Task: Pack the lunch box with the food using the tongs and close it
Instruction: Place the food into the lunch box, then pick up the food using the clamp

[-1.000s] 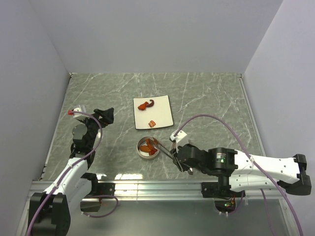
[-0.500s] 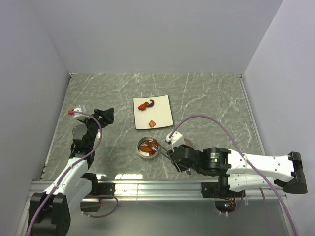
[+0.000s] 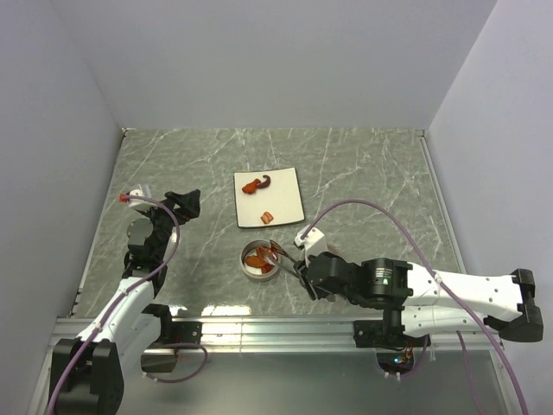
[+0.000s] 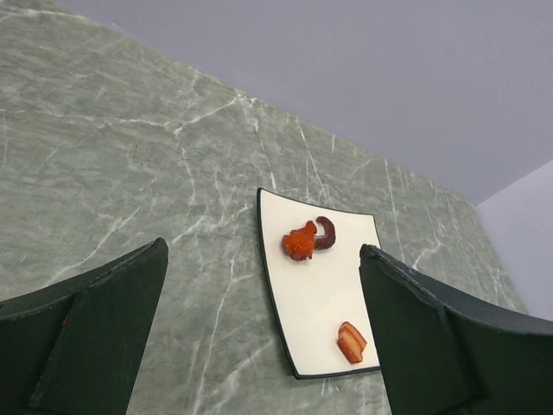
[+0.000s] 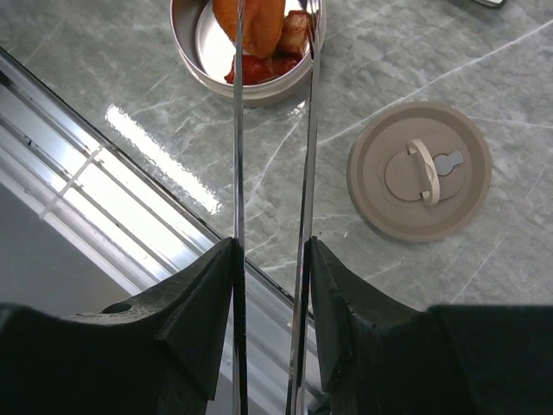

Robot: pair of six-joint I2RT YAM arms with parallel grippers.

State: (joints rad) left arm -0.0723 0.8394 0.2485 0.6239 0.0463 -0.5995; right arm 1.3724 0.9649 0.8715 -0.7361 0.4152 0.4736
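Note:
My right gripper (image 5: pixel 272 246) is shut on the tongs (image 5: pixel 238 164), one thin metal arm against each finger. The tongs' tips reach over the lunch box (image 5: pixel 186 47), a round silver tin that holds several orange and red-brown pieces of food (image 5: pixel 259 30). Its brown lid (image 5: pixel 420 170) lies flat on the table to the right of the tongs. From above, the right gripper (image 3: pixel 304 275) sits just right of the tin (image 3: pixel 259 262). More food (image 4: pixel 300 245) lies on the white plate (image 4: pixel 320 294). My left gripper (image 4: pixel 263 251) is open and holds nothing.
The white square plate (image 3: pixel 285 194) lies behind the tin with an orange and a dark purple piece (image 3: pixel 256 185) and a red-brown piece (image 3: pixel 269 216). A metal rail (image 3: pixel 259 328) runs along the near table edge. Walls close in the left, back and right.
The tongs' arms have spread a little wider over the tin. My right arm has shifted slightly beside the tin. The left arm has not moved.

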